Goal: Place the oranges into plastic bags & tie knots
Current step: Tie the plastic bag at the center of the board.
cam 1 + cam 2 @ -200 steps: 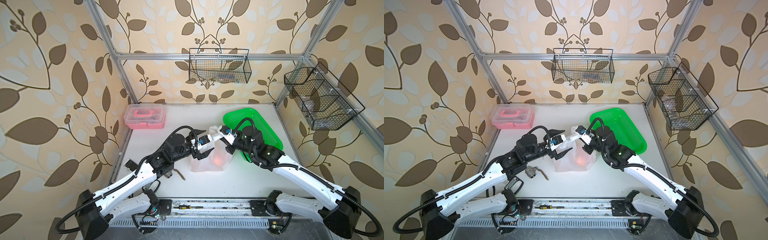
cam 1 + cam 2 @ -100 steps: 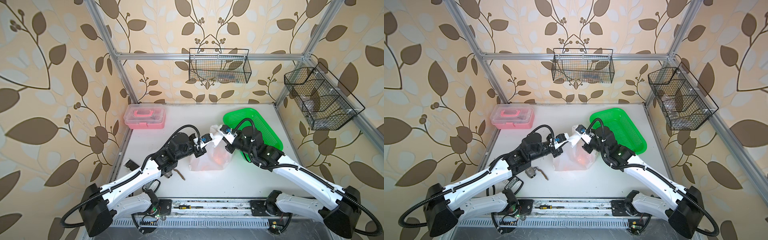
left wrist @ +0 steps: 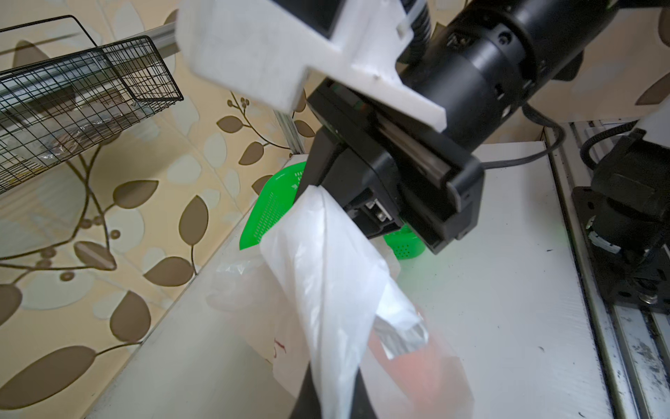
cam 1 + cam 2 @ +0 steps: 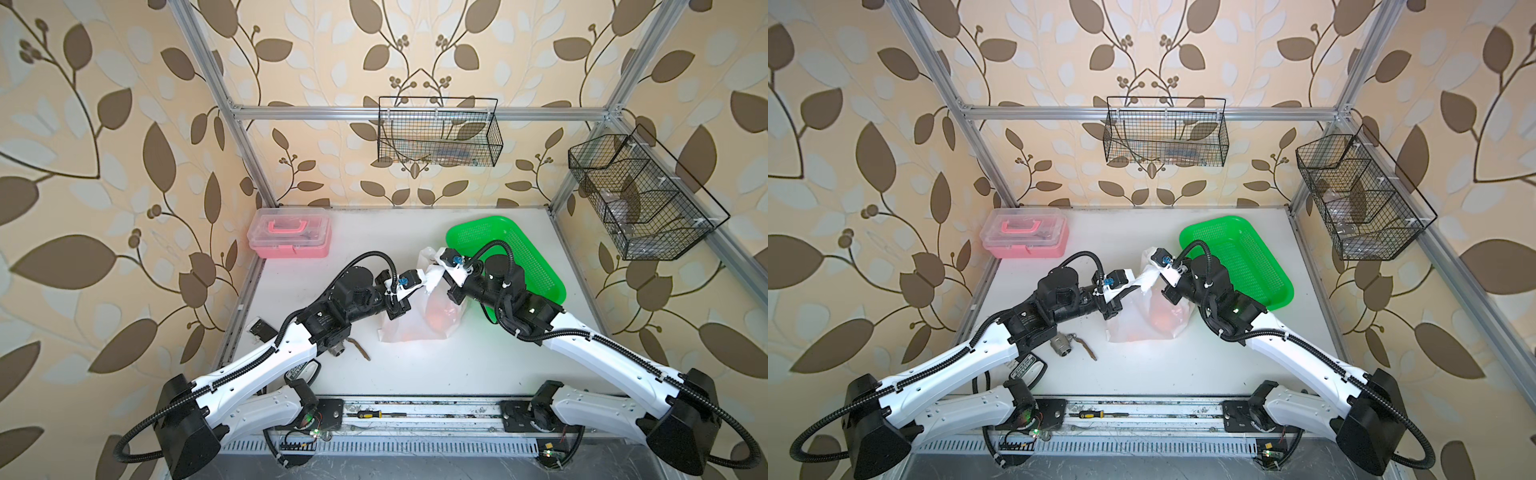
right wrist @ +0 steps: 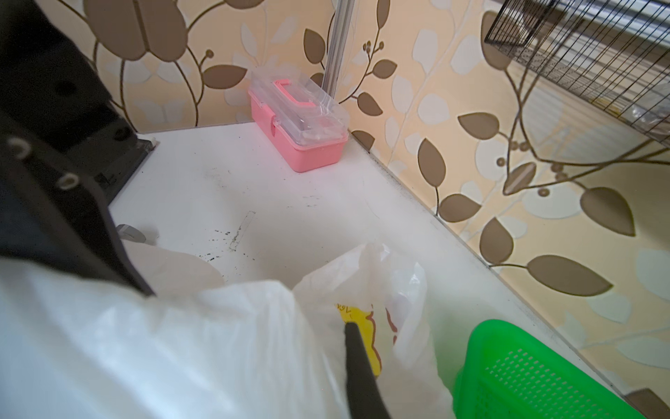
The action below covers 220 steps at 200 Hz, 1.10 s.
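Item: plastic bag [image 4: 415, 328], mid-table, just left of the green basket [image 4: 536, 266]. We see the oranges [image 4: 442, 316] only as an orange glow through its film.
Left gripper [image 4: 424, 279]: jaws closed on one gathered handle.
Right gripper [image 3: 314, 188]: jaws pinched on the other handle.
Knot: none yet, we judge.
Hazards: thin film slipping from a pinch, or tearing under opposed pull; a slack crossing leaving a loose tie.

bright even light, soft shadows; plastic bag [image 5: 181, 344] blurred in wrist views.
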Motion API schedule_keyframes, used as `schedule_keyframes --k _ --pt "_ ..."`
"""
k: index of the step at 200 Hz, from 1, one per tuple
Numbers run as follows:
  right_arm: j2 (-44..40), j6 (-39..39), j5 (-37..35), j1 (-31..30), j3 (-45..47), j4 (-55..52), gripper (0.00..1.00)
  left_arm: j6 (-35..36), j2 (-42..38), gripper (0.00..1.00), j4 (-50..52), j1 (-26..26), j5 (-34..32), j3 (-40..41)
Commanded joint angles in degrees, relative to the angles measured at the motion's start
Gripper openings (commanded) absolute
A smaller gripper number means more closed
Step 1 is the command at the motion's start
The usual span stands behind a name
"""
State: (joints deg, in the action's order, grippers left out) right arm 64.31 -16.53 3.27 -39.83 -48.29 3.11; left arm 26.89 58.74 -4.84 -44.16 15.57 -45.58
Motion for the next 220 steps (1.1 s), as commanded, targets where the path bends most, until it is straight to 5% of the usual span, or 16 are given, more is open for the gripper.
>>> schedule_keyframes --k 1,72,138,184,220 --pt "0.04 -0.12 1.82 0.06 2.39 7.05 0.00 -1.27 0.27 0.00 -1.80 0.30 4.03 -0.10" --pt "-0.43 -2.89 0.78 0.10 5.71 13.91 0.00 -6.72 1.35 0.00 -3.12 0.30 8.58 2.58" --pt "-0.90 -2.74 3.36 0.10 5.84 9.19 0.00 -6.16 -7.12 0.51 -0.31 0.99 3.15 3.93" --pt "-2.31 -3.48 2.20 0.11 7.06 9.02 0.00 -6.44 -14.47 0.69 -0.13 2.33 -1.27 2.60" --pt "-2.47 -3.60 3.78 0.11 6.62 8.78 0.00 -11.36 -10.91 0.65 -2.55 10.00 -4.28 -2.01"
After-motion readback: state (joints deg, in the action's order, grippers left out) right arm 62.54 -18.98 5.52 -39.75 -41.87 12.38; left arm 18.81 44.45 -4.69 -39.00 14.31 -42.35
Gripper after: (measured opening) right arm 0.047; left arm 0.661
